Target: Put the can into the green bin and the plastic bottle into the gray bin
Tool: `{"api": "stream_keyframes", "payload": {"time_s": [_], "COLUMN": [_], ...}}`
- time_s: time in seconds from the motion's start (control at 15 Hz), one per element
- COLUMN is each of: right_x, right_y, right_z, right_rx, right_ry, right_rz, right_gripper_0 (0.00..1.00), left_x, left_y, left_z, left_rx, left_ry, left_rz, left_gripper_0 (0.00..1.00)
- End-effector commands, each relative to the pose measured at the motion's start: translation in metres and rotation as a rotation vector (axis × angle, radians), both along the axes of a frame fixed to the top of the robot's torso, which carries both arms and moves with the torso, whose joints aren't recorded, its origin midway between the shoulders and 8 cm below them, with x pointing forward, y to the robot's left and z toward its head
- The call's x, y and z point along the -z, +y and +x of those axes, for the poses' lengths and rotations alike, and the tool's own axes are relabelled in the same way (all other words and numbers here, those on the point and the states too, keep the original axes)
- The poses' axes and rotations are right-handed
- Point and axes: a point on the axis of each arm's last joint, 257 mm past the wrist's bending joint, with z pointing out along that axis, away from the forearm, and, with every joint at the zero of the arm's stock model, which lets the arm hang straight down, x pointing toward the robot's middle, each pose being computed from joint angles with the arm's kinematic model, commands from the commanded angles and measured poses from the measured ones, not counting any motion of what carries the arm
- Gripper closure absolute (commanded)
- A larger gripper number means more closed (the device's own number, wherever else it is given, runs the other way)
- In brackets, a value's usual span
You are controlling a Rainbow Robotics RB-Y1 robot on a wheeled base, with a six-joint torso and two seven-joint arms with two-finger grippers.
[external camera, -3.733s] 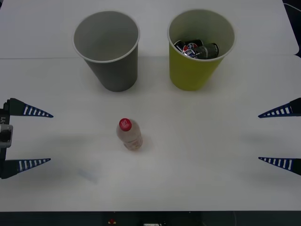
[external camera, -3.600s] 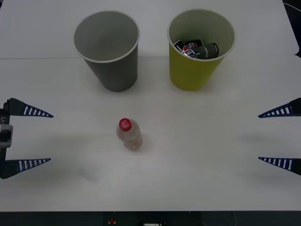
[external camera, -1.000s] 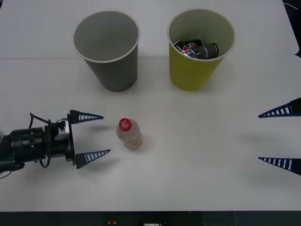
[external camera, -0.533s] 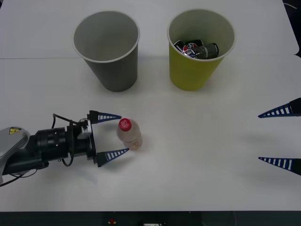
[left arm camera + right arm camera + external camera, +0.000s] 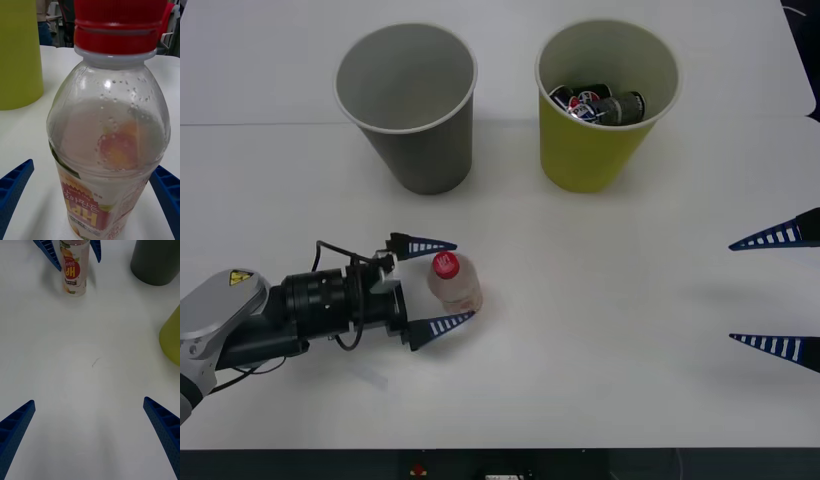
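- Step in hand: the grasp on the plastic bottle (image 5: 455, 286). The can part appears done, as cans already lie in the green bin (image 5: 595, 160).
- Left gripper (image 5: 442, 286): fingers spread wide, one on either side of the upright bottle, neither visibly touching it. In the left wrist view the bottle (image 5: 110, 142) stands squarely between the two fingertips (image 5: 15, 183).
- Left arm pose: stretched low and roughly level over the table (image 5: 630, 350), approaching the bottle side-on.
- Next move, as judged: close on the bottle's body, lift, then carry forward to the gray bin (image 5: 415, 110), which stands beyond the gripper, well apart.
- Right gripper (image 5: 778, 292): parked open, well off to the right of the bottle.
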Motion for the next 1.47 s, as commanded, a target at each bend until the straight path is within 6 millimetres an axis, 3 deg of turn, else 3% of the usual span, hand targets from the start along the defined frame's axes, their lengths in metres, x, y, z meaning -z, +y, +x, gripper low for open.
{"api": "stream_keyframes", "payload": {"time_s": [0.07, 0.67, 0.87, 1.2, 1.47], "right_x": [0.0, 0.0, 0.0, 0.0, 0.0], "right_y": [0.0, 0.0, 0.0, 0.0, 0.0], "right_z": [0.0, 0.0, 0.0, 0.0, 0.0], "right_rx": [0.0, 0.0, 0.0, 0.0, 0.0], "right_ry": [0.0, 0.0, 0.0, 0.0, 0.0], "right_rz": [0.0, 0.0, 0.0, 0.0, 0.0], "right_gripper_0": [0.0, 0.0, 0.0, 0.0, 0.0], "left_x": [0.002, -0.001, -0.014, -0.039, -0.07], "left_y": [-0.003, -0.005, -0.006, 0.022, 0.042], "left_z": [-0.003, -0.002, -0.006, -0.024, -0.028], "left_rx": [0.008, 0.01, 0.027, -0.006, -0.097], "left_ry": [0.007, 0.018, 0.032, 0.107, 0.122], "left_rz": [-0.001, -0.01, -0.008, -0.011, 0.002], "left_gripper_0": [1.0, 1.0, 1.0, 1.0, 1.0]}}
